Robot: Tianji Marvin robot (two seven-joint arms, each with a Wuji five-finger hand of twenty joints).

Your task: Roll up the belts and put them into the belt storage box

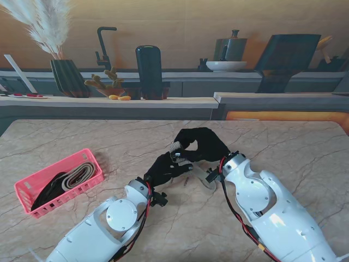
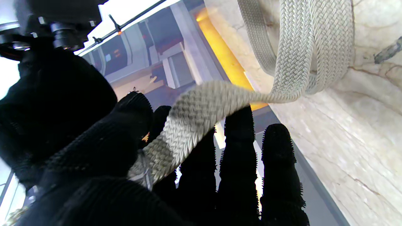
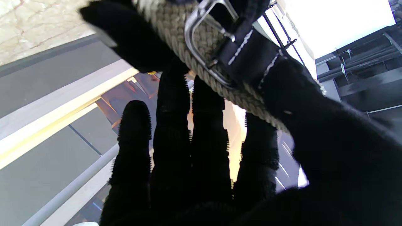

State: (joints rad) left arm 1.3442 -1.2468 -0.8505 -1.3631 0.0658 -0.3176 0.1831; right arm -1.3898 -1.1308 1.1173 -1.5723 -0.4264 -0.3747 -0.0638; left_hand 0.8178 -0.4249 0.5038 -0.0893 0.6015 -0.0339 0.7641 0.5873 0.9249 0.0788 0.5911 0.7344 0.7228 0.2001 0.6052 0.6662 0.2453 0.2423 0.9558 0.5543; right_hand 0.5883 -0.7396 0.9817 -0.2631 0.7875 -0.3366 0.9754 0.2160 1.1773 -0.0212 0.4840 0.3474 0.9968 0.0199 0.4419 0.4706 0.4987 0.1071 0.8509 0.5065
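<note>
a: both black-gloved hands meet over mid-table. the left hand (image 1: 163, 169) pinches the beige braided belt (image 2: 201, 110) between thumb and forefinger.
b: and the right hand (image 1: 204, 144)?
a: thumb clamped on the belt by its silver buckle (image 3: 207, 47), the other fingers (image 3: 171, 131) straight, close together.
b: the box?
a: the pink belt storage box (image 1: 32, 185) sits far left, well apart, belts already coiled inside.

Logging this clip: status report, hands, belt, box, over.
Left hand and right hand both shut on the woven belt, buckle at right hand. Pink storage box far left, already holding belts. Nothing in between.
</note>
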